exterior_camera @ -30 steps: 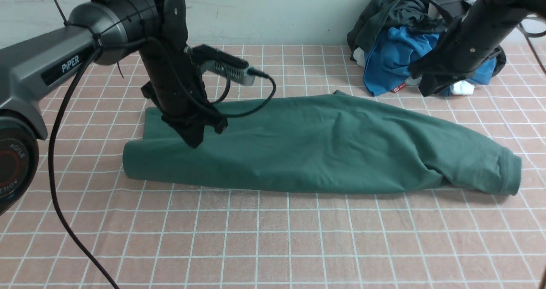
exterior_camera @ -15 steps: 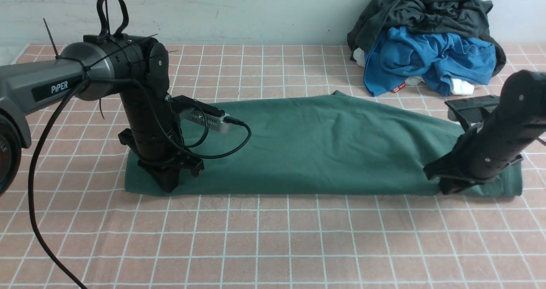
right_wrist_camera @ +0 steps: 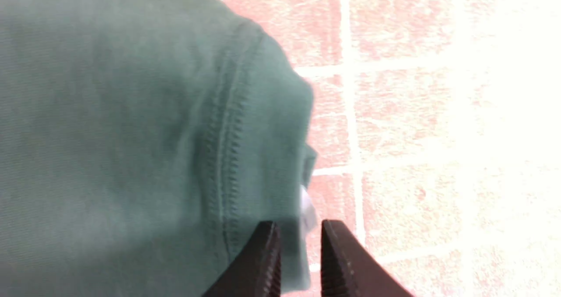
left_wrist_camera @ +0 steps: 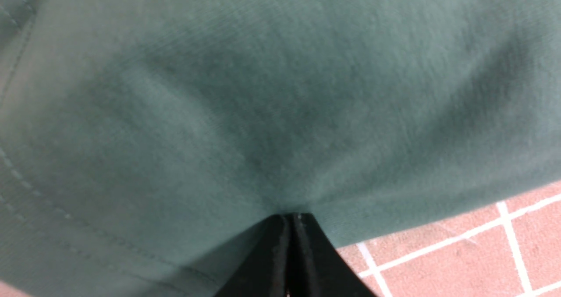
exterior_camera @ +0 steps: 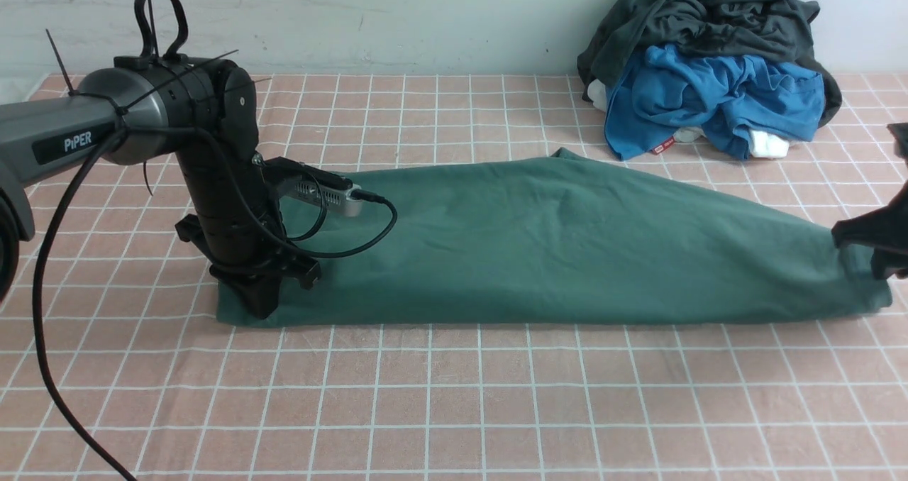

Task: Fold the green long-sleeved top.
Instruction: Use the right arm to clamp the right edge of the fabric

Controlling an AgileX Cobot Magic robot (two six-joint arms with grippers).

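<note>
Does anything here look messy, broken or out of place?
Nothing looks damaged or spilled. The only untidy spot is the heap of crumpled clothes at the far right; the green top lies flat but tapers toward its right end.

We see a pink checked table (exterior_camera: 454, 410). The top (exterior_camera: 539, 254) lies stretched across it; behind its right end sits a blue-and-grey clothes heap (exterior_camera: 709, 62).

You have one green top (exterior_camera: 539, 247), one left gripper (exterior_camera: 259, 309) and one right gripper (right_wrist_camera: 299, 227). You also have one blue garment (exterior_camera: 709, 98) and one grey garment (exterior_camera: 709, 13).
</note>
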